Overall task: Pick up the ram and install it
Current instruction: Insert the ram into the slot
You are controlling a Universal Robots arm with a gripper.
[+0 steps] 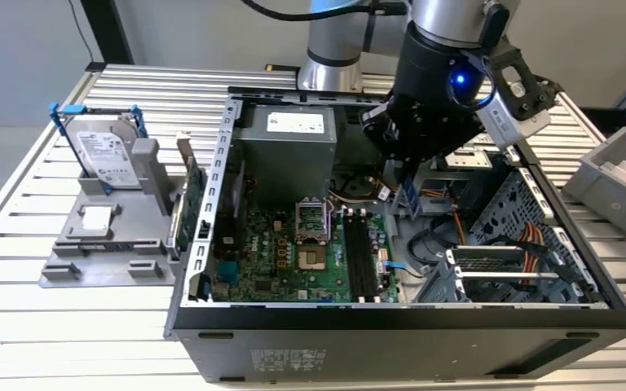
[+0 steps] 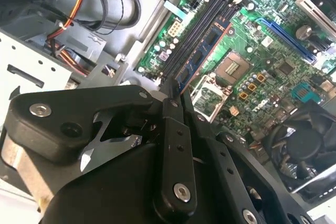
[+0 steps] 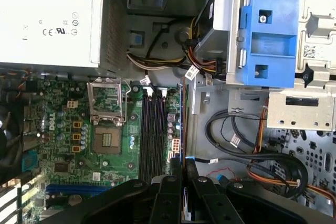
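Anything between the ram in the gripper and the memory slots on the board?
Nothing visible. The gripper holds the ram on edge just above the motherboard. The black memory slots beside it look empty. The loose cables lie off the board, on the drive bay side.

One computer (image 1: 400, 319), one hard drive (image 1: 107, 155), one ram (image 2: 206, 52).

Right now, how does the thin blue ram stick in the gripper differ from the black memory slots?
The thin blue ram stick is clamped in the black gripper, off the green motherboard; the black memory slots sit fixed on it. The stick is single; the slots are several and empty. Both are narrow and parallel.
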